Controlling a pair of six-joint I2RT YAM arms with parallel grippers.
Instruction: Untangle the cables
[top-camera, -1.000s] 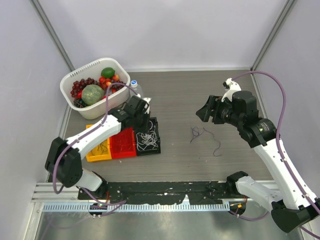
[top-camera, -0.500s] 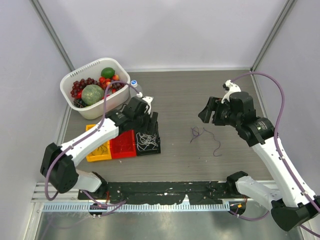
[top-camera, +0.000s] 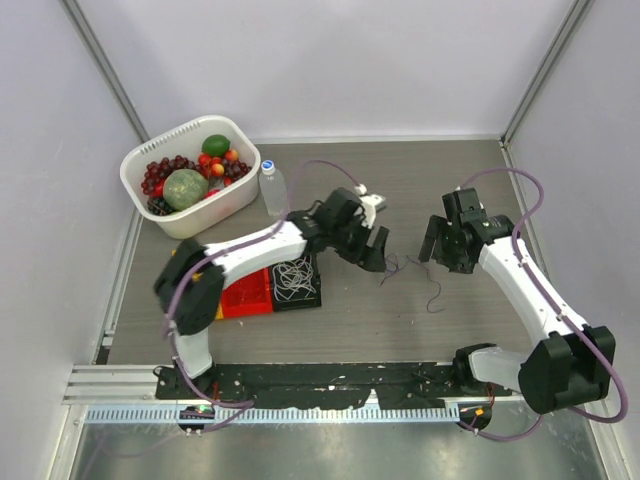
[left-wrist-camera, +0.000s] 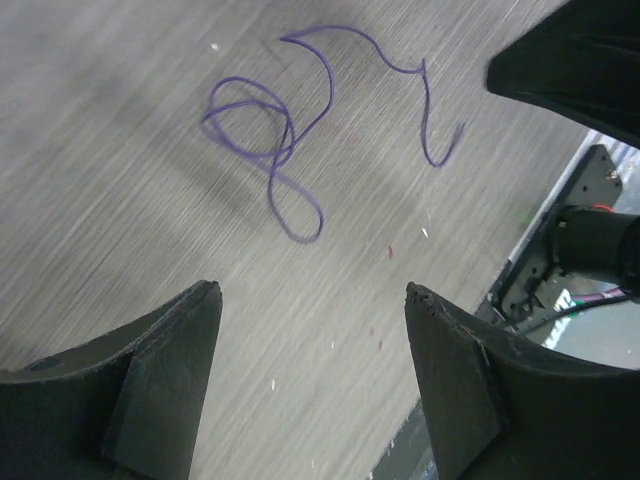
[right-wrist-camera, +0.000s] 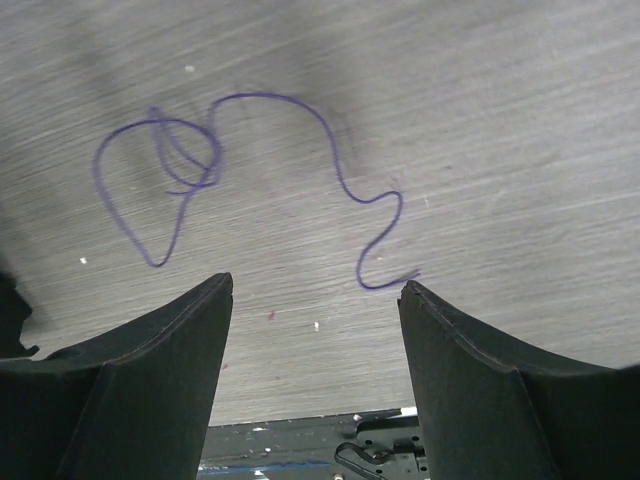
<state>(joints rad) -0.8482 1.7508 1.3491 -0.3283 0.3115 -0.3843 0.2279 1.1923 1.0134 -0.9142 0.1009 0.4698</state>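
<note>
A thin dark purple cable (top-camera: 390, 266) lies loose on the table, looped at its left end with a wavy tail trailing right. My left gripper (top-camera: 376, 256) hangs just left of it, open, with nothing between its fingers. In the left wrist view the cable (left-wrist-camera: 272, 172) lies ahead of the open gripper (left-wrist-camera: 312, 292). My right gripper (top-camera: 437, 250) stands open just right of the cable. In the right wrist view the cable (right-wrist-camera: 283, 98) lies ahead of that gripper (right-wrist-camera: 316, 290). A tangle of white cables (top-camera: 293, 279) rests in a black bin.
The black bin (top-camera: 312, 258), a red bin (top-camera: 246, 291) and a yellow bin stand side by side under my left arm. A white basket (top-camera: 140, 160) of fruit and a small bottle (top-camera: 271, 187) sit at the back left. A black rail (top-camera: 330, 377) runs along the near edge.
My left arm has swung right from over the bins to beside the purple cable. My right gripper has come down and nearer to the cable.
</note>
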